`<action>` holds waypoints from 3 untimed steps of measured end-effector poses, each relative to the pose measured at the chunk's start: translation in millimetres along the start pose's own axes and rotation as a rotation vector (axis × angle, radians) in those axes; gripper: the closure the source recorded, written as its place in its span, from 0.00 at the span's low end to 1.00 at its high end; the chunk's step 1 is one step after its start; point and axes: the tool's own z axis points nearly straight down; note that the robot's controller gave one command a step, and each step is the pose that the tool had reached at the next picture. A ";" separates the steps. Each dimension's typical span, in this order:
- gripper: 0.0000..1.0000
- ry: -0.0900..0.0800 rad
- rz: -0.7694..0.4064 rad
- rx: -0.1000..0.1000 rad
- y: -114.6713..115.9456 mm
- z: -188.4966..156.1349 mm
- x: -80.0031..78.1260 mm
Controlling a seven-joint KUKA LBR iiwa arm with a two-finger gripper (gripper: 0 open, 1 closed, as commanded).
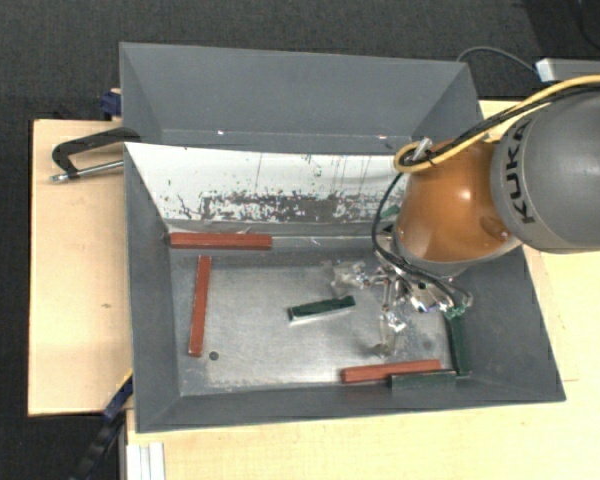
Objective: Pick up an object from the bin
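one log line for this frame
gripper: in bin, right side | nearest: red bar at front wall | also: green bar mid-floor

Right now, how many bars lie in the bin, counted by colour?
Red-brown bars: 3, at the back, the left and the front.
Green bars: 3, in the middle, at the right and at the front right.
Total: 6.

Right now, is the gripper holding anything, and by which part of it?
Nothing shows in the gripper; it hangs over bare bin floor, just behind the front red bar.
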 end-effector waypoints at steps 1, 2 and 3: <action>0.00 -0.001 -0.074 0.000 16.2 -2.1 -5.2; 0.00 -0.001 -0.143 0.002 50.1 -4.2 -18.0; 1.00 -0.005 -0.026 0.002 11.7 6.6 -27.1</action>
